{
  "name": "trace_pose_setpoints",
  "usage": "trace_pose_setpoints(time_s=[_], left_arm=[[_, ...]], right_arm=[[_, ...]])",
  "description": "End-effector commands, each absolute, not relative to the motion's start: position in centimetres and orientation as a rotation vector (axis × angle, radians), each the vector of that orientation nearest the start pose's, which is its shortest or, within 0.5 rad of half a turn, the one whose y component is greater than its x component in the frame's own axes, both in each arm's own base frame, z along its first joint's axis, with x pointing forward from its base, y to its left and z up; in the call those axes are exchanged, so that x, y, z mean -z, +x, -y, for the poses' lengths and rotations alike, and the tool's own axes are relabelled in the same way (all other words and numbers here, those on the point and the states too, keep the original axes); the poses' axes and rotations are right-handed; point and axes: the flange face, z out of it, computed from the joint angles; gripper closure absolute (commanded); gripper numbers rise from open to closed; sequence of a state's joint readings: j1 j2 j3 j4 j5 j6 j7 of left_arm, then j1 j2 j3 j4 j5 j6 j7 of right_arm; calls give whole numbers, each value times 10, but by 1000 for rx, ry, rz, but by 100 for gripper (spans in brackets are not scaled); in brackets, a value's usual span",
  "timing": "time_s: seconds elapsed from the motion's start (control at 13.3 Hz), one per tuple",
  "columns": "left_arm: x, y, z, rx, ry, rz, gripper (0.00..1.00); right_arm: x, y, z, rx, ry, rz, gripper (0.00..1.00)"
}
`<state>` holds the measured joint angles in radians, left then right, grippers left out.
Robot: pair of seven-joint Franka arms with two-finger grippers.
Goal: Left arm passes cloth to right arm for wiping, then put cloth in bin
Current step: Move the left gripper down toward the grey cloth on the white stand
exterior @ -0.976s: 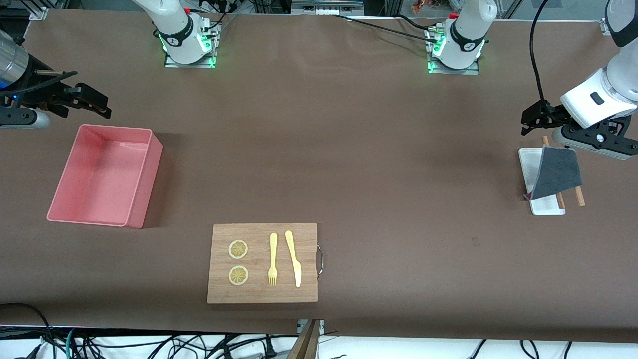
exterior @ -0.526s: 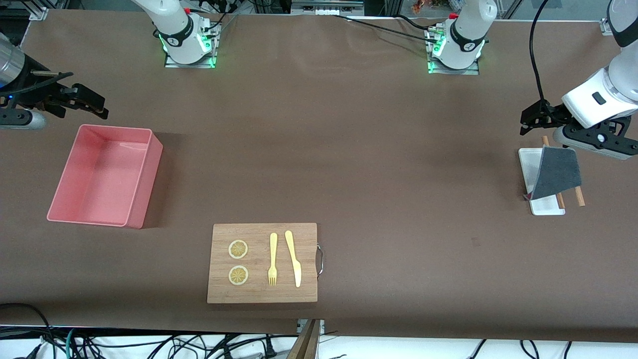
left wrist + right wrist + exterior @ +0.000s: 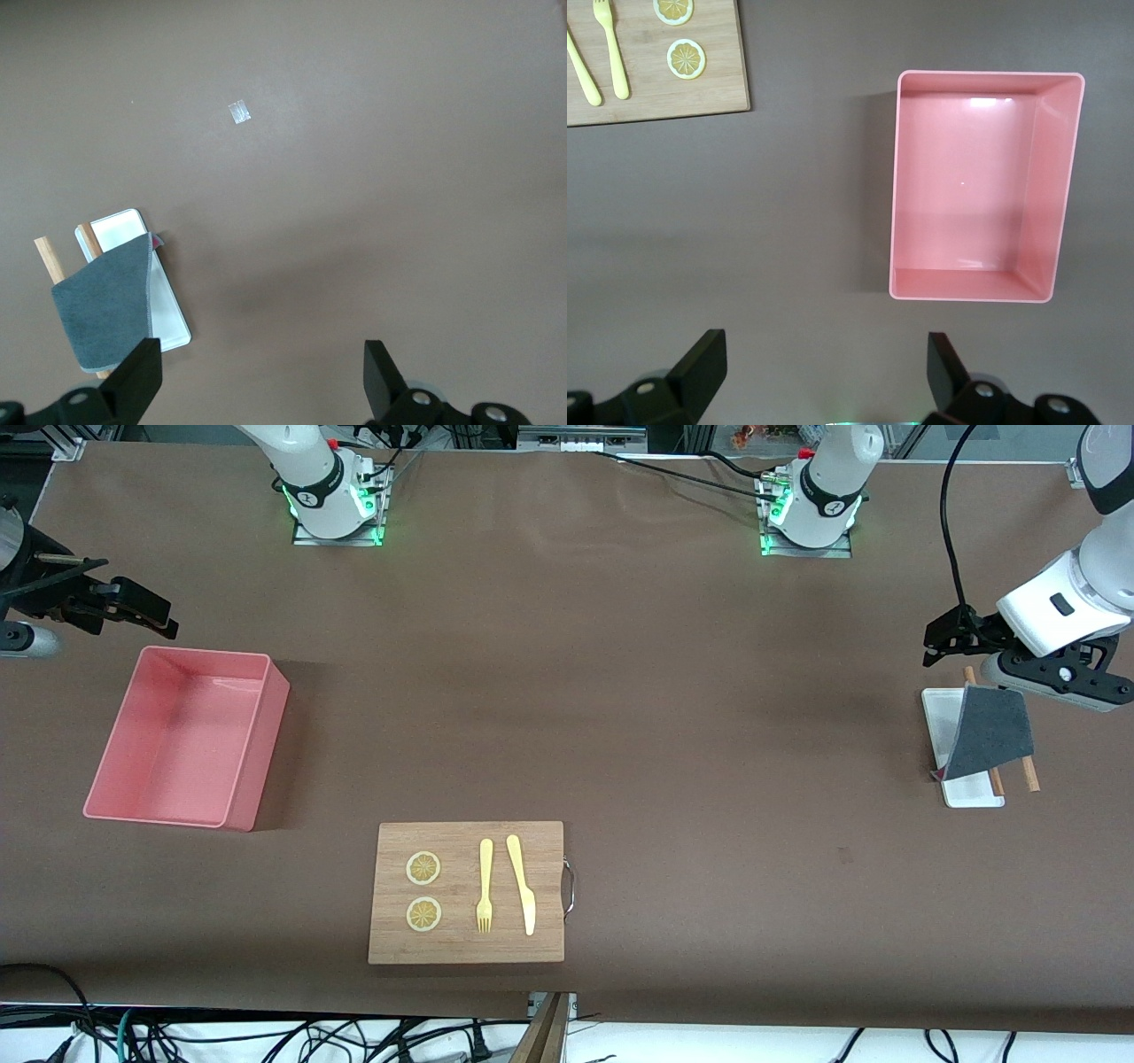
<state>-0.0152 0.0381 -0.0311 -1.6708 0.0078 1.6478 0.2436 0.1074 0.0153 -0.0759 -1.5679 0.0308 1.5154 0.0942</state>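
The dark grey cloth (image 3: 990, 732) lies draped over a white tray (image 3: 941, 710) and two wooden sticks at the left arm's end of the table; it also shows in the left wrist view (image 3: 104, 304). My left gripper (image 3: 944, 638) is open and empty, up in the air over bare table beside the tray (image 3: 168, 297). The pink bin (image 3: 186, 737) stands empty at the right arm's end; it also shows in the right wrist view (image 3: 982, 184). My right gripper (image 3: 142, 607) is open and empty, over the table beside the bin.
A wooden cutting board (image 3: 466, 892) with two lemon slices (image 3: 423, 868), a yellow fork (image 3: 485, 884) and a yellow knife (image 3: 522, 882) lies near the front edge. Two wooden sticks (image 3: 1028, 771) lie under the cloth. The arms' bases stand along the table's top edge.
My right gripper has drawn back toward the table's end. My left gripper has shifted only slightly. The cloth has not moved.
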Motion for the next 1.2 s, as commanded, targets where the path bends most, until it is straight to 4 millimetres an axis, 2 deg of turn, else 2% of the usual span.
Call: trace_pose_setpoints(time_s=[0.0,0.3,0.75,0.9,0.98,1.13], left_arm=[[-561,572,26,-113,-3130,-455,0],[-551,587,23,-133,-3126,-445,0],[-542,579,5,-273,-3037,-407,0],[-527,581,-17,-318,-2997,-365,0],[-513,579,-32,-362,-2962,-339,0],[-488,575,-40,-413,-2912,-302,0]], right_arm=[[-616,550,-23,-97,-3097,-74,0],[-616,550,-24,-94,-3096,-72,0],[-616,550,-28,-95,-3082,-64,0],[-616,550,-26,-97,-3082,-71,0],[-616,550,-25,-95,-3082,-74,0],[-616,550,-25,-93,-3082,-74,0]])
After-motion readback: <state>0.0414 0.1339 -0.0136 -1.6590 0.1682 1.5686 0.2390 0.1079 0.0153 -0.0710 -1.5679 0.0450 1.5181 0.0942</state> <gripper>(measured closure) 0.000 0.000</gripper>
